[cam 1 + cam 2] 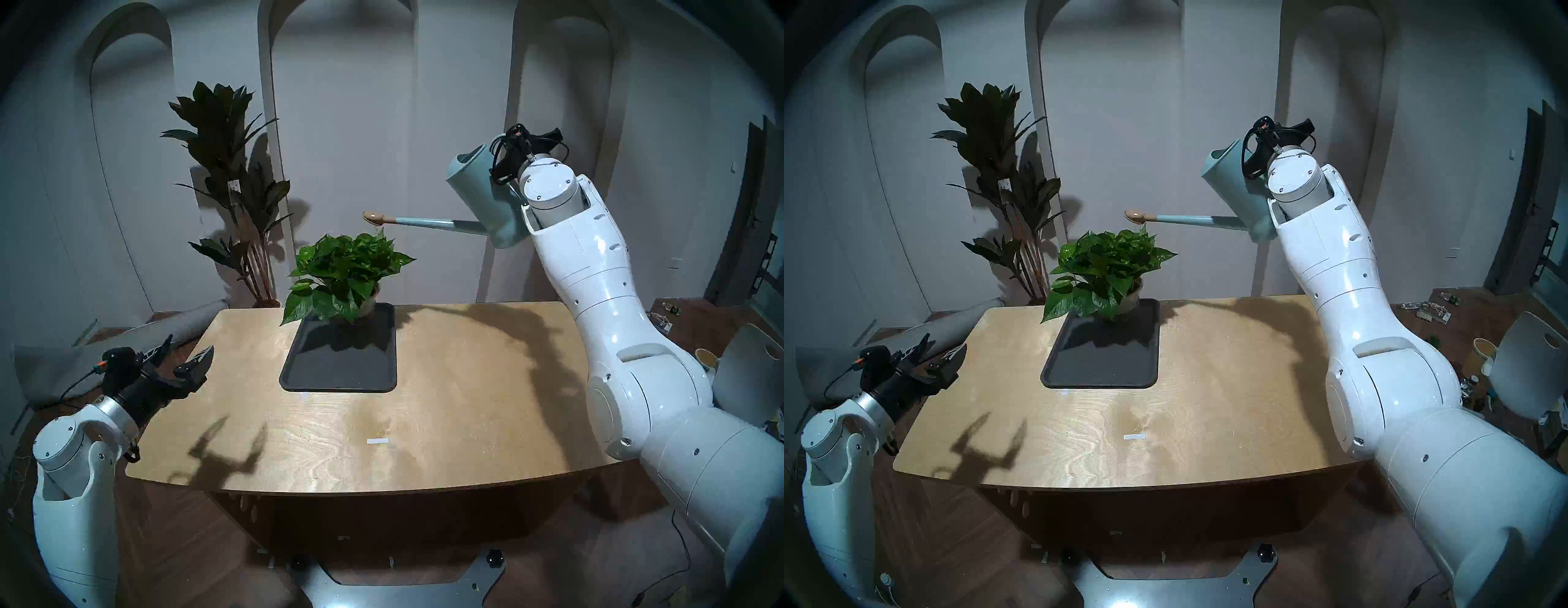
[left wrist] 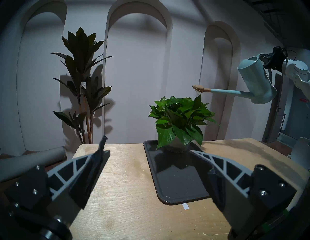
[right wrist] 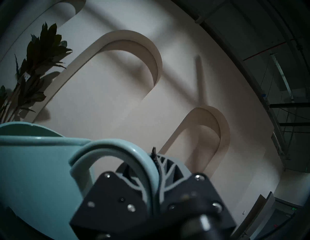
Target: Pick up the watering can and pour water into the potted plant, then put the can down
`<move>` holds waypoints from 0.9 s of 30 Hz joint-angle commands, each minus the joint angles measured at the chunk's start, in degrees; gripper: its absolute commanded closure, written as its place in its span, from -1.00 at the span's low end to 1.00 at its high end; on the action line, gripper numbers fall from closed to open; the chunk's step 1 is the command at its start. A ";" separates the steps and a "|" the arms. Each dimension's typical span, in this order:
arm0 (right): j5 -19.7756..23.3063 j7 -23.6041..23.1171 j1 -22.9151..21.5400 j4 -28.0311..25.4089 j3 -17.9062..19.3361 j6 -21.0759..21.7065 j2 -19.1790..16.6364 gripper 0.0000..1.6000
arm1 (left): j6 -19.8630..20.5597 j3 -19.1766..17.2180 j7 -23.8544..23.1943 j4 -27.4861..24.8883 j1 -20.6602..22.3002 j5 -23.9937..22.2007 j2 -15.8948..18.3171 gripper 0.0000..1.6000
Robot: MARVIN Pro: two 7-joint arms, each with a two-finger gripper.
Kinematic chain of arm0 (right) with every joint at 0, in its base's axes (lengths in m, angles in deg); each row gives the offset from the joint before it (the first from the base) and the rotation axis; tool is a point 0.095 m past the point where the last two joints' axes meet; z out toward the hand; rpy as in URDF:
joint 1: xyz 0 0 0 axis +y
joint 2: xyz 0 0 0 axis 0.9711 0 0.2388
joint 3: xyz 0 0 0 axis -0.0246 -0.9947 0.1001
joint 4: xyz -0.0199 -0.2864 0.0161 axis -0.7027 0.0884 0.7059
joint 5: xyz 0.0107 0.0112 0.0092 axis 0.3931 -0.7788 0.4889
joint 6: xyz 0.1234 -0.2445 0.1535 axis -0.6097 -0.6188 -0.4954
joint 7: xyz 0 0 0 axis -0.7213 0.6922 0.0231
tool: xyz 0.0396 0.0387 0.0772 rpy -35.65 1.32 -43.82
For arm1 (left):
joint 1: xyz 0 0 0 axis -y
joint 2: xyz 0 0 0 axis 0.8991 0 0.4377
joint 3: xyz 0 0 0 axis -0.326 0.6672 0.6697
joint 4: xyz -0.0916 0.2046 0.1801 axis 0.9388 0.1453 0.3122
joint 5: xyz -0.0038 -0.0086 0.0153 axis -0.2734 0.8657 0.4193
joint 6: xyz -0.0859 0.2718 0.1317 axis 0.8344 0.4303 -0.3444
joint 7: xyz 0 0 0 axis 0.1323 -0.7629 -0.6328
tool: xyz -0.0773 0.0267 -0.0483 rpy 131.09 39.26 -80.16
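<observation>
My right gripper (image 1: 505, 155) is shut on the loop handle (image 3: 134, 155) of the pale teal watering can (image 1: 483, 191) and holds it high at the right, tilted left. Its long spout ends in a tan rose (image 1: 375, 218) just above the right side of the potted plant (image 1: 343, 276). A thin trickle falls from the rose onto the leaves in the left wrist view (image 2: 197, 96). The bushy green plant stands in a pale pot on the far end of a black tray (image 1: 339, 369). My left gripper (image 1: 186, 354) is open and empty over the table's left edge.
The wooden table (image 1: 445, 403) carries the tray and a small white label (image 1: 377, 441). A tall dark-leaved plant (image 1: 229, 170) stands on the floor behind the table's left corner. A grey roll (image 1: 127, 339) lies on the left, and a white chair (image 1: 751, 373) and cup on the right.
</observation>
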 commanded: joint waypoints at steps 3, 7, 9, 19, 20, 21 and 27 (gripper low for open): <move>2.72 3.07 -6.29 1.72 2.54 -7.25 1.69 1.00 | -0.28 0.02 -0.12 -1.29 0.11 0.27 0.32 -1.00; 3.30 4.10 -6.30 3.86 2.73 -10.55 2.25 1.00 | -0.28 0.01 -0.09 -1.38 0.05 0.31 0.31 -1.00; 3.45 4.49 -6.16 4.66 2.59 -11.33 2.51 1.00 | -0.29 0.01 -0.08 -1.43 0.03 0.34 0.31 -1.00; 3.12 5.86 -7.13 7.36 0.26 -15.26 6.53 1.00 | -0.24 0.00 -0.10 -1.38 0.09 0.44 0.26 -1.00; 3.13 5.90 -7.14 7.10 0.05 -15.41 6.72 1.00 | -0.24 0.00 -0.11 -1.37 0.10 0.45 0.25 -1.00; 3.15 6.06 -7.14 6.84 -0.17 -15.64 6.91 1.00 | -0.24 0.01 -0.11 -1.37 0.10 0.46 0.25 -1.00; 2.95 7.17 -6.16 4.39 -0.86 -17.34 6.43 1.00 | -0.24 0.00 -0.11 -1.40 0.10 0.54 0.23 -1.00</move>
